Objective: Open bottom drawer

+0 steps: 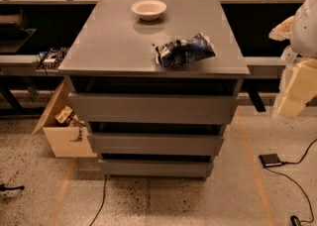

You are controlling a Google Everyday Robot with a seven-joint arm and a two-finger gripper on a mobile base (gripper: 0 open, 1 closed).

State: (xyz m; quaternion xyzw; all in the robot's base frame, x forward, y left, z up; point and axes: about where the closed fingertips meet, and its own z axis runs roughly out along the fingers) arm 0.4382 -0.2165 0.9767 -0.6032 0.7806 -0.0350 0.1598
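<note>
Bottom drawer point(156, 168): the lowest and slimmest of three grey fronts under the table point(114, 46), just above the floor. My gripper point(296, 88) hangs at the right edge of view, well apart from the drawer; it is wide open. A bowl point(148, 9) and a snack bag point(184, 50) lie on the table.

Grey cabinet point(114, 41), seen from the front and above, three handleless drawers stacked.
- Top: white bowl point(148, 9) near the back edge; dark blue crumpled bag point(185, 50) near the front right, well apart from the bowl.
- Fronts: top drawer point(153, 108) tallest, middle drawer point(156, 143) smaller, bottom drawer point(156, 168) slimmest; a dark gap above each.
- Gripper point(296, 88): cream, at the right edge, beside the cabinet's top right corner, touching nothing.
- Floor: open cardboard box point(64, 138) left of the cabinet; small black device point(270, 160) with cable to the right.
</note>
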